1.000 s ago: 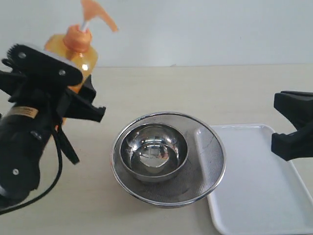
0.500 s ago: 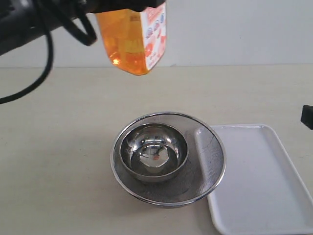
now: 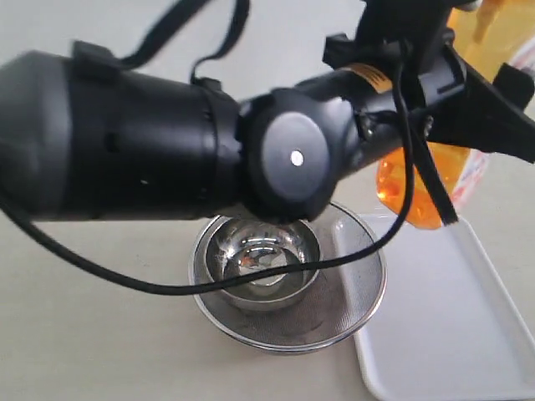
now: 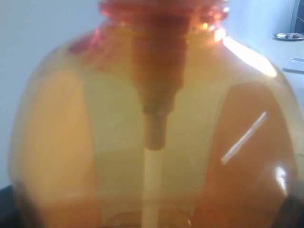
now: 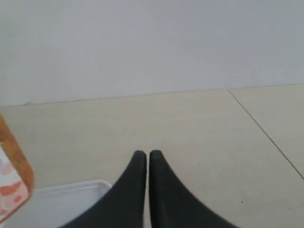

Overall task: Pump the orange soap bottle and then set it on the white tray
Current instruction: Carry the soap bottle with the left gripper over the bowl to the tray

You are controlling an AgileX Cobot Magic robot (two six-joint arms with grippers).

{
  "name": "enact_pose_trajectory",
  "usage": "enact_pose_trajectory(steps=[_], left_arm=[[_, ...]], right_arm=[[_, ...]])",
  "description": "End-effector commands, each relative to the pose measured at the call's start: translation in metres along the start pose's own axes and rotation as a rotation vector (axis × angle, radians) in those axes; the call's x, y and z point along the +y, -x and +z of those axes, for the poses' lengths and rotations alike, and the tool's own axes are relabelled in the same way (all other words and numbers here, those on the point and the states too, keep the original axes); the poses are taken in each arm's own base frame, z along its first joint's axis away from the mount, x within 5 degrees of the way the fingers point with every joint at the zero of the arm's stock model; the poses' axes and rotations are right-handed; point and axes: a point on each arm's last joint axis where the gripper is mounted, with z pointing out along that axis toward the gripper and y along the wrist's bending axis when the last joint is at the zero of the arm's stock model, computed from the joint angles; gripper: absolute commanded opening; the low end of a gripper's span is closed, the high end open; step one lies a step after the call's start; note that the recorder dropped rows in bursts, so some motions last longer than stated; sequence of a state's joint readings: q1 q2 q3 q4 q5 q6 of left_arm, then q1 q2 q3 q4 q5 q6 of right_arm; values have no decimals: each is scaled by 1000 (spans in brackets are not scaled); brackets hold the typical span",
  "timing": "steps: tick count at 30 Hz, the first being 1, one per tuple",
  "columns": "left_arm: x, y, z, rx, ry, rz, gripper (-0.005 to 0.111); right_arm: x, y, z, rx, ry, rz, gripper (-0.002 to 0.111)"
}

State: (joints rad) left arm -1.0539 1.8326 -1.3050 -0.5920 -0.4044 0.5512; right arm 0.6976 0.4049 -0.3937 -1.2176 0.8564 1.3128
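A pale beige table [image 3: 100,334] runs back to a plain light wall [image 3: 84,21]. In the exterior view the bulky black left arm [image 3: 125,138] stretches across the middle towards the table's right side. That reach carries the load to where the white tray [image 3: 451,334] lies, along the right edge. The left gripper [image 3: 489,113] is clamped around the orange soap bottle [image 3: 418,188] and holds it roughly upright. The bottle's base shows over the tray's far edge, and I cannot tell whether it touches the tray yet. A mesh strainer [image 3: 351,292] sits mid-table with a steel bowl [image 3: 263,259] nested inside it. The strainer's rim meets or overlaps the tray's left rim, so the bottle probably has to come down clear of it.

In the left wrist view the bottle [image 4: 95,142] fills the picture, with its translucent shoulder and neck showing and the white dip tube [image 4: 153,180] running down inside. The grip looks to be on the body below the shoulder, which would leave the pump head free.

In the right wrist view the right gripper [image 5: 146,154] has its fingers pressed together on nothing, over bare table beyond the tray's far edge. It is still moving. A corner of the tray [image 5: 61,202] shows near it, with the edge of the bottle and its label [image 5: 7,190] above that corner.
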Motion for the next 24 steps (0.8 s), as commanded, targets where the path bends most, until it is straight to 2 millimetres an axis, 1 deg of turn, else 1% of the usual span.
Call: enact_pose_trajectory(steps=[1,7,10,12,16,20,24], left_arm=[[-8,-9,20,-52,-18,-73,5],[-24,-48,42,-48,-133,-41,5],[-27,-68,50,-75,-147,-5,5],[-27,-78,54,-77,-144,8,5],[-28,-99,59,-31,-144,15,5],[-29,-108,61,-13,-145,18,5],[-28,-109,61,10,-144,17,5]], right_arm=[[-18,-1,-19,58,7,-63,0],[-35,-9,-30,107,-44,-83,0],[-36,-10,-31,113,-50,-104,0],[-36,-10,-31,117,-44,-111,0],[-35,-11,-31,126,-33,-156,0],[-35,-11,-31,126,-31,-180,0],[-35,-11,-31,127,-29,-203,0]])
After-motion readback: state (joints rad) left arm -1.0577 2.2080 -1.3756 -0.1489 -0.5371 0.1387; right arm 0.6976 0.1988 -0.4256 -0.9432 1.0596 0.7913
